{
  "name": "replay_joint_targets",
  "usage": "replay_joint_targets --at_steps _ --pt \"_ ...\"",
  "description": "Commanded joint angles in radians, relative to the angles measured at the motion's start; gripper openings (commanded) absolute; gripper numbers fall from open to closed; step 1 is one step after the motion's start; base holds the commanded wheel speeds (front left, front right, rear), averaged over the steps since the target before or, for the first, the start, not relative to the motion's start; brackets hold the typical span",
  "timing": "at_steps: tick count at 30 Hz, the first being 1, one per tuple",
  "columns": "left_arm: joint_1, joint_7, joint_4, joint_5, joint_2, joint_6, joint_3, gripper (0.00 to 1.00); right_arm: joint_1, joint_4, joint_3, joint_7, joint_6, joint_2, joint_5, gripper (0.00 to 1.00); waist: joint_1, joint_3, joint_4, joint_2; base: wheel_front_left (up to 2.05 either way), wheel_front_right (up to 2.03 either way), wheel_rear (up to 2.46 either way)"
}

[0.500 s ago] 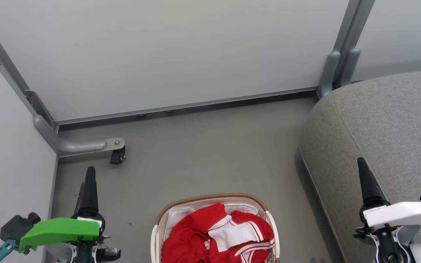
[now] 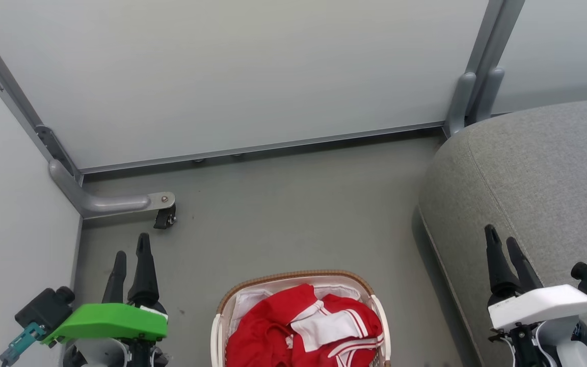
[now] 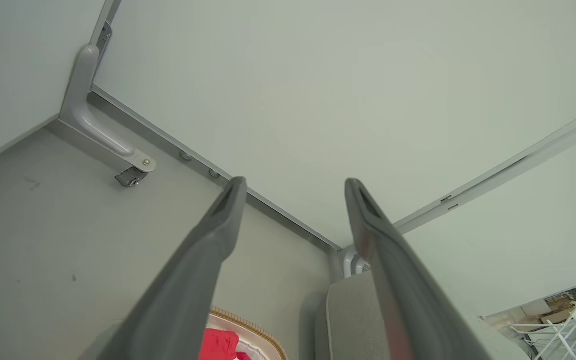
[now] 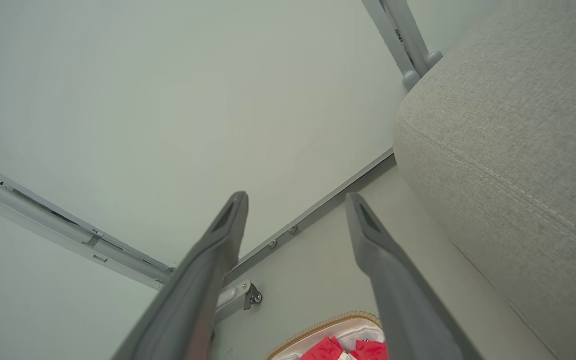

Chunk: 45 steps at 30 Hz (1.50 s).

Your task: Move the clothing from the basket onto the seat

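The red clothing with white striped trim lies heaped in the cream basket at the bottom middle of the head view. The grey seat bulges in from the right. My left gripper hangs open to the left of the basket, above the floor. My right gripper is open too, over the seat's near edge, right of the basket. Between the spread fingers of my left gripper in the left wrist view, a corner of the clothing peeks out. The right wrist view has my right gripper, the basket and the seat.
Pale partition walls close off the back and left. A grey partition foot with a black caster stands on the grey floor at the left. A grey post rises at the seat's far corner.
Both grippers have turned at the wrist, so two separate fingers of each now show in the head view. The left one has shifted right and the right one left. The basket and clothing are unmoved.
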Motion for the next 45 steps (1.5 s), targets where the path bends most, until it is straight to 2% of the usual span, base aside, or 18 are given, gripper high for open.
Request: replay_joint_targets --at_steps 1,19,45 --pt "0.004 -0.01 -0.013 0.048 0.007 0.009 -0.005 1.0 0.002 -0.01 0.005 -0.012 0.0 -0.007 -0.039 1.0 0.0 -0.001 0.0 0.0 0.0 0.0 0.0" --pt "0.023 -0.062 0.039 0.308 0.009 0.016 -0.037 1.0 0.014 0.015 0.041 -0.064 0.0 -0.01 -0.281 1.0 0.0 -0.003 0.005 0.0 0.0 0.0 0.0" --pt "0.036 -0.124 0.099 0.544 0.011 0.029 -0.062 1.0 0.024 0.044 0.066 -0.126 0.0 -0.013 -0.544 1.0 0.0 -0.004 0.013 0.0 0.0 0.0 0.0"
